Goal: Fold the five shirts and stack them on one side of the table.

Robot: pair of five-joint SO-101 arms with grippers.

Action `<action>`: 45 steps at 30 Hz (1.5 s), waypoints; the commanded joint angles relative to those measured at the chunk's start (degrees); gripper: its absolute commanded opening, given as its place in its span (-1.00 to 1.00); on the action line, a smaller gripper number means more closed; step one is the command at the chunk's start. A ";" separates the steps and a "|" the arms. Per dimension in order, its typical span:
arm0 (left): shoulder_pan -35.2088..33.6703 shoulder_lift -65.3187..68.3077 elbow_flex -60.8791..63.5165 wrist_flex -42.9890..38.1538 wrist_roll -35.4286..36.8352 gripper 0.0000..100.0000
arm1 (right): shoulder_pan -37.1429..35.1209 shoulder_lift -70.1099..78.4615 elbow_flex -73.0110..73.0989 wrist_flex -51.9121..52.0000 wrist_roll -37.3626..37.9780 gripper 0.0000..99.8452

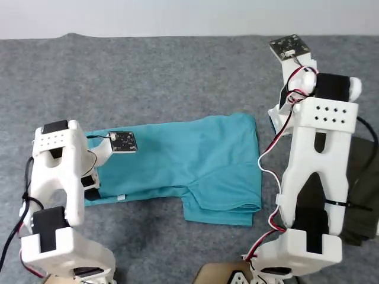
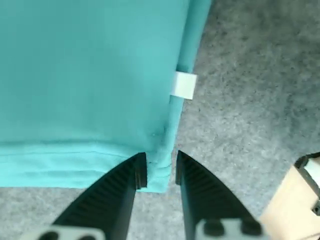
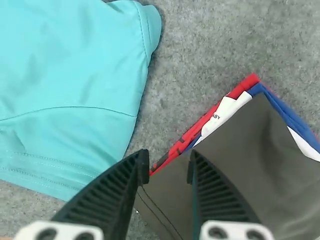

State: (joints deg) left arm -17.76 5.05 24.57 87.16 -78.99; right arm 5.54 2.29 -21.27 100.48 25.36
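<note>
Beneath white wall point(image 1: 177, 15), grey felt table point(image 1: 177, 77)

The counter point(image 1: 177, 71) is covered in grey, felt-like cloth from edge to edge. A teal shirt point(image 1: 195, 160) lies flat across its middle, the long way side to side, with one end folded over on itself and a small white tag point(image 2: 184, 85) at its near hem resting on the grey cloth. Just beside it, on the right side, sits a folded dark shirt point(image 3: 250, 155) on top of a red, white and blue shirt point(image 3: 227, 105) whose edges stick out beneath.
</note>
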 commanded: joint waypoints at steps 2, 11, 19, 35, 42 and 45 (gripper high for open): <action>-0.44 1.23 -1.63 -1.14 -0.62 -0.79 | 0.66 -3.30 -0.26 2.51 -0.88 -0.72; -0.53 7.03 -3.74 -2.29 -0.53 -0.98 | 0.66 -3.30 -0.26 2.51 -1.58 -0.72; -0.09 0.53 -5.76 5.19 -0.70 -0.99 | 0.66 -3.30 -0.26 2.51 -1.58 -0.72; -6.77 -2.29 -5.23 9.41 -5.80 -0.99 | 0.48 -3.38 -0.26 2.51 -1.67 -0.72; -6.68 -2.20 0.48 3.87 -5.71 -0.99 | 0.31 -3.38 -0.26 2.51 -1.67 -0.72; -6.77 -2.29 3.12 2.29 -5.71 -0.99 | 0.31 -3.38 -0.26 2.51 -1.67 -0.72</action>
State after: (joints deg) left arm -24.00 5.32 26.42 90.95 -84.09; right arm 5.54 2.29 -21.27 100.48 24.40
